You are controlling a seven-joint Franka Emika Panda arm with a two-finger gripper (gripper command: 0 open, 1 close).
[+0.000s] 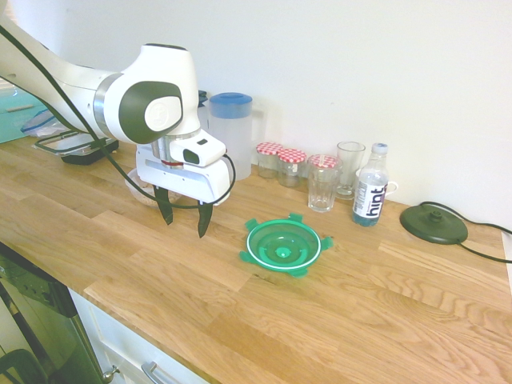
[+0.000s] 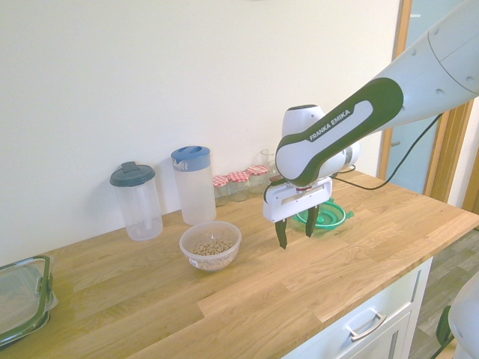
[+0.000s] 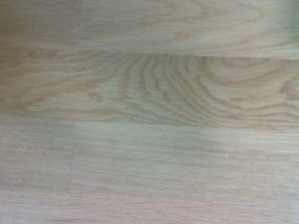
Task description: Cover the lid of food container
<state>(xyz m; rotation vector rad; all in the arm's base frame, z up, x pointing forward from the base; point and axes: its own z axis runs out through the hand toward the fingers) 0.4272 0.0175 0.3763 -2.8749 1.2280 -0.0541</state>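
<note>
The green translucent lid (image 1: 283, 246) lies flat on the wooden counter, its clip tabs sticking out around it. My gripper (image 1: 185, 224) hangs open and empty just above the wood, to the left of the lid and apart from it. In the second exterior view the gripper (image 2: 296, 235) stands between the lid (image 2: 334, 217) and the food container (image 2: 210, 245), a small clear bowl with beige grains inside and no cover on it. In the first exterior view the arm hides most of that bowl. Only bare wood grain (image 3: 149, 112) shows in the wrist view.
Along the wall stand a blue-lidded jug (image 1: 230, 132), red-checked jars (image 1: 280, 160), two glasses (image 1: 322, 182), a water bottle (image 1: 370, 188) and a black disc with a cord (image 1: 433, 222). A grey-lidded jug (image 2: 137, 200) and a rectangular container (image 2: 19, 299) stand further along. The counter's front edge runs close by.
</note>
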